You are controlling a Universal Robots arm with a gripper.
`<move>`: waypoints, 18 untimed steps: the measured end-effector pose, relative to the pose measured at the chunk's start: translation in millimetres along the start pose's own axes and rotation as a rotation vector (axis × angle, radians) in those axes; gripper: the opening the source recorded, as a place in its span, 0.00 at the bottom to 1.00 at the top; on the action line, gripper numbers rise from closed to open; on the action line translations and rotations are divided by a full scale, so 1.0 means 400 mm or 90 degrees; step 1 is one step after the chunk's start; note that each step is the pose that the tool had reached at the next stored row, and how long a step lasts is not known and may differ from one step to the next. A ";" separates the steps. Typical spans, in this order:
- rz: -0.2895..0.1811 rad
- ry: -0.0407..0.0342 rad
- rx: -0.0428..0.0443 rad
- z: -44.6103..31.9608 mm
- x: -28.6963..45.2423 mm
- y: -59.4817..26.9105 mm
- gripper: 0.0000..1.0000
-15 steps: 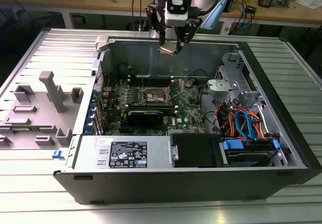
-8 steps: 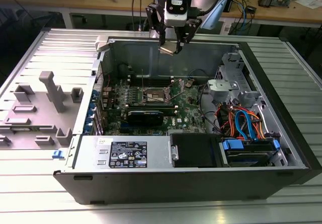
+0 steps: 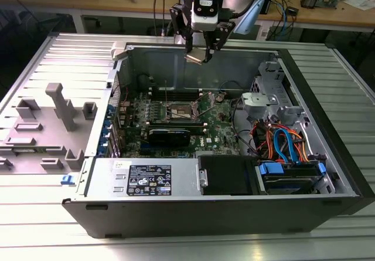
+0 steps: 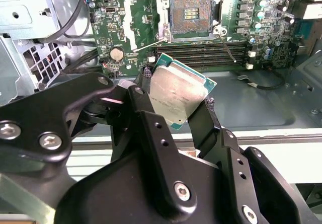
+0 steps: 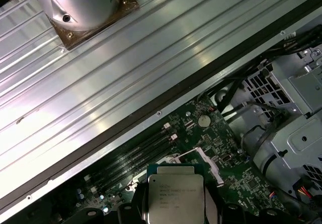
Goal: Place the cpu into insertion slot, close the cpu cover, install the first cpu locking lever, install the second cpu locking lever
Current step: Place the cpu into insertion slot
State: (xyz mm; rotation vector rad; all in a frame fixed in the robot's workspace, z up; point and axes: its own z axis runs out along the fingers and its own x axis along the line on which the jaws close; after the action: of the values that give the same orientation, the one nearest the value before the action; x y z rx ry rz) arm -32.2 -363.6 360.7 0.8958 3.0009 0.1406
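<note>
1 cpu in gripper, insertion slot uncovered in case

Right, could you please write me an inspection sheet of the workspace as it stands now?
Surface: ribbed metal table, bearing the open computer case.
Job's things: cpu held in the air, clear of the board; insertion slot bare, no chip in it.
Clutter: grey plastic fixtures on the table, at the exterior view's left.
Grippers: gripper shut on the cpu.
Cables: orange and blue cables inside the case, at the exterior view's right.
Surroundings: wooden workbench behind, with wires and small items on it.
</note>
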 end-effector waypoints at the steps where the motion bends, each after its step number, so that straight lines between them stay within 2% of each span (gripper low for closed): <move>1: 0.003 -0.0003 0.0000 0.000 0.000 0.000 0.55; 7: 0.038 -0.0033 -0.0006 0.003 0.000 0.000 0.55; 18: 0.040 -0.0034 -0.0008 0.003 0.000 0.000 0.55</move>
State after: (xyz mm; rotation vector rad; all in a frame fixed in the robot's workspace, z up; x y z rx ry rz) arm -32.2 -363.6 359.4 0.9884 2.9688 0.1401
